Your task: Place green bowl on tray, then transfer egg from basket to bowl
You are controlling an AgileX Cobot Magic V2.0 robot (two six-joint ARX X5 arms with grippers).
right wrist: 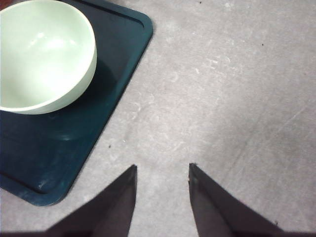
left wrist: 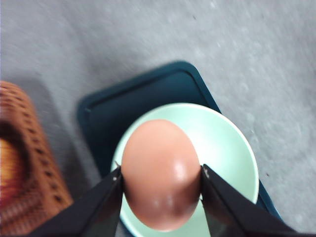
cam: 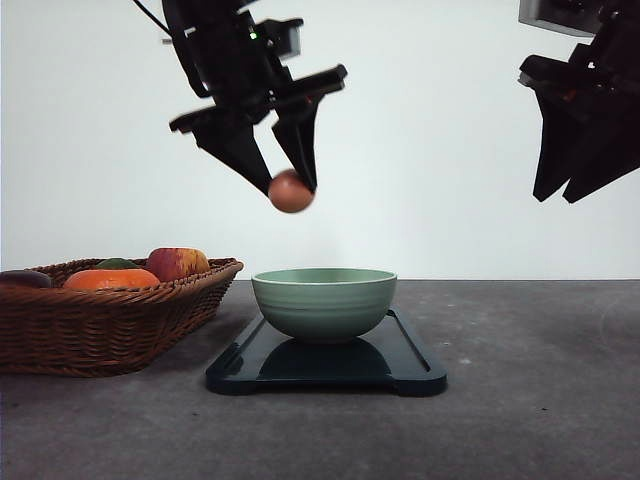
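The left gripper (cam: 288,178) is clamped on a smooth brown egg (cam: 291,191), its two black fingers pressing the shell from either side, as the left wrist view shows with the egg (left wrist: 161,174) wedged between the fingertips (left wrist: 109,185). The left arm reaches down from above at a slant, with the fingers pointing downward and the egg hanging in the air well above the round pale sage-green ridged bowl (cam: 324,301). That bowl stands upright on the flat glossy black-navy rectangular tray (cam: 412,374), near its middle, and the tray lies on the grey table (cam: 540,400). Just beside the tray's left edge sits the wide brown woven wicker basket (cam: 100,325), holding an orange fruit (cam: 110,279) and a red-yellow apple (cam: 176,263). The right gripper (cam: 568,190) hangs high over the table's right side, fingers pointing down and parted with nothing between them (right wrist: 160,197).
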